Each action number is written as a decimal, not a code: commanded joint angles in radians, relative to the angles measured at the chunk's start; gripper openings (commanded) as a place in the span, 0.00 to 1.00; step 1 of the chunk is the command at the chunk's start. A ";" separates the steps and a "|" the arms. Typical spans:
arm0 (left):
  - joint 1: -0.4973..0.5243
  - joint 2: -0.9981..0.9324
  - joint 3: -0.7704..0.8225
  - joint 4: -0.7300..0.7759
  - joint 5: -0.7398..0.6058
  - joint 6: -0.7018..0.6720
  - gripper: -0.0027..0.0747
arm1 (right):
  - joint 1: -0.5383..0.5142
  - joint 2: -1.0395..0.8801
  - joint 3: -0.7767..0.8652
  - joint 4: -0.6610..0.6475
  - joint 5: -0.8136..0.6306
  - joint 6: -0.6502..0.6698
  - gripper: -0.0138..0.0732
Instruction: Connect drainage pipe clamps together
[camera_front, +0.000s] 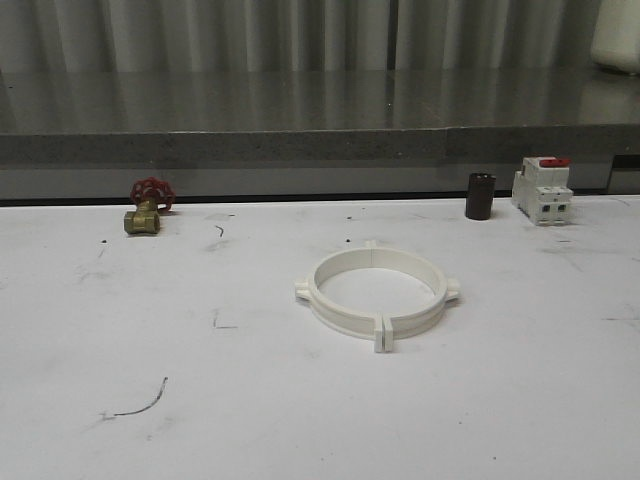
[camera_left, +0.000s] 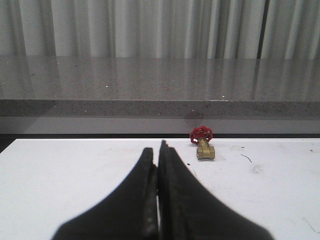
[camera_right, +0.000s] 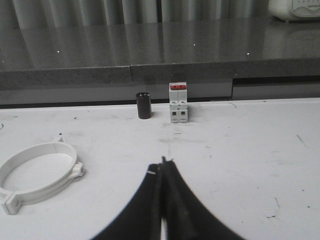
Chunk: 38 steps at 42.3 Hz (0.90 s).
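Observation:
The two white drainage pipe clamps (camera_front: 377, 293) lie flat mid-table, joined into one full ring with paired tabs meeting at front and back. The right wrist view catches part of that ring (camera_right: 37, 175) off to one side of my right gripper (camera_right: 162, 166), which is shut with nothing between its black fingers and hovers over bare table. My left gripper (camera_left: 156, 150) is also shut and holds nothing. It sits well apart from the ring, over the white table.
A brass valve with a red handwheel (camera_front: 147, 207) stands at the back left. A dark cylinder (camera_front: 480, 196) and a white breaker with a red top (camera_front: 543, 190) stand at the back right. A grey ledge runs behind the table.

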 joint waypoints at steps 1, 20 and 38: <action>-0.001 -0.010 0.024 -0.011 -0.080 0.000 0.01 | -0.007 -0.015 -0.005 0.020 -0.091 -0.012 0.08; -0.001 -0.010 0.024 -0.011 -0.080 0.000 0.01 | -0.007 -0.015 -0.005 -0.031 -0.109 -0.012 0.08; -0.001 -0.010 0.024 -0.011 -0.080 0.000 0.01 | -0.007 -0.015 -0.005 -0.031 -0.109 -0.012 0.08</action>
